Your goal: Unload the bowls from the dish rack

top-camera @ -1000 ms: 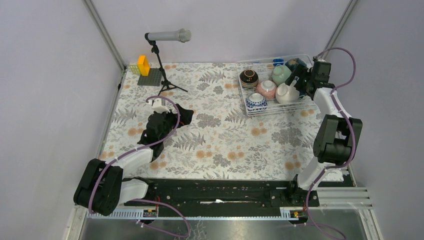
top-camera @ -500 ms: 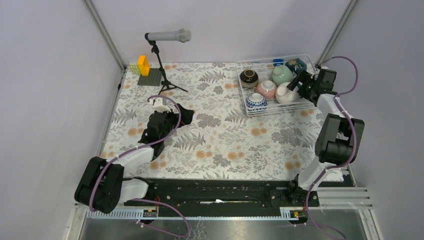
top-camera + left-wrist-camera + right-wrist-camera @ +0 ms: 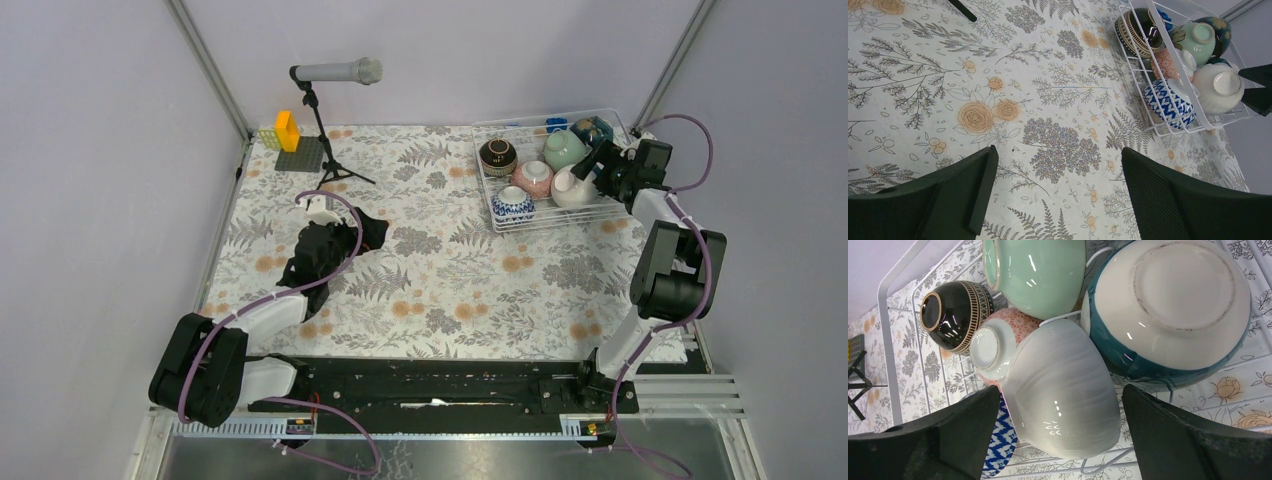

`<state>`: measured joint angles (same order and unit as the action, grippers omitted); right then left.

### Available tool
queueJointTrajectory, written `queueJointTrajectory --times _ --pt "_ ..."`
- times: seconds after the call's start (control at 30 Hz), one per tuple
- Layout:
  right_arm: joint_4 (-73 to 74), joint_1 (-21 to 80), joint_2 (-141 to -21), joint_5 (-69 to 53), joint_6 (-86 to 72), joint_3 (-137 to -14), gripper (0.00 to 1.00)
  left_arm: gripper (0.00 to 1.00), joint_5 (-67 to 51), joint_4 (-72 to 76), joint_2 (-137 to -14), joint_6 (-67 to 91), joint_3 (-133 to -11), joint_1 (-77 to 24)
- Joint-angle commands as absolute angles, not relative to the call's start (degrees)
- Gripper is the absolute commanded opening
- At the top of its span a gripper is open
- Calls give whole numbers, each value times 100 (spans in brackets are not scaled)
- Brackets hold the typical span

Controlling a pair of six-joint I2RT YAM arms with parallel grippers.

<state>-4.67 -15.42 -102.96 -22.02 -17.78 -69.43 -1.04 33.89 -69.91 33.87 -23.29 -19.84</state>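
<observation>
Closing on the white bowl point(image 3: 1063, 395) is where we see the most risk. The right gripper point(image 3: 1063, 437) has its jaws spread wide to either side of this bowl and grips nothing. The bowl is glossy and lies tipped on its side, so we judge the fingers could slide off its curved wall and let it drop onto its neighbours.

The bowls are packed tight in the rack point(image 3: 490, 192) at the far right of the table. The white one touches the pink bowl point(image 3: 993, 347) and sits just beside the teal bowl point(image 3: 1168, 305). The mint bowl point(image 3: 1038, 270) and dark bowl point(image 3: 953, 315) lie behind, and the blue bowl point(image 3: 1168, 102) is at the near end. Lifting at a slant could drag a neighbour, chip a rim or catch a wire. A finger might also snag the rack's raised edge and shift the whole rack.

The left gripper point(image 3: 1058, 195) hangs well apart over the cloth point(image 3: 450, 280), jaws spread and empty.

The cloth is pale with fern and orange flower prints, and lies flat. Plain lilac-grey walls with metal posts close the space. A microphone point(image 3: 335, 72) on a stand and a yellow block point(image 3: 287, 130) sit at the far left.
</observation>
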Motion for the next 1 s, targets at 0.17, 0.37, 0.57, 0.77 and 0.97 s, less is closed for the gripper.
queueJointTrajectory --times 0.17,0.37,0.57,0.77,0.97 --pt "-591 -1603 -10399 -2719 -1853 -6916 98 99 -18 3498 -6867 3270 -2586 -2025" --pt "-820 -1599 -10253 -2927 -1743 -6726 100 99 -19 3485 -6863 3252 -2584 -2026" --pt "-239 -1600 -10323 -2718 -1477 -6953 93 99 -19 3507 -6907 3260 -2592 -2039" --pt "183 -1600 -10210 -2708 -1246 -7017 99 99 -18 3511 -6926 3269 -2602 -2064" --pt "476 -1578 -10142 -2526 -1175 -7149 91 99 -35 3507 -6941 3269 -2626 -2072"
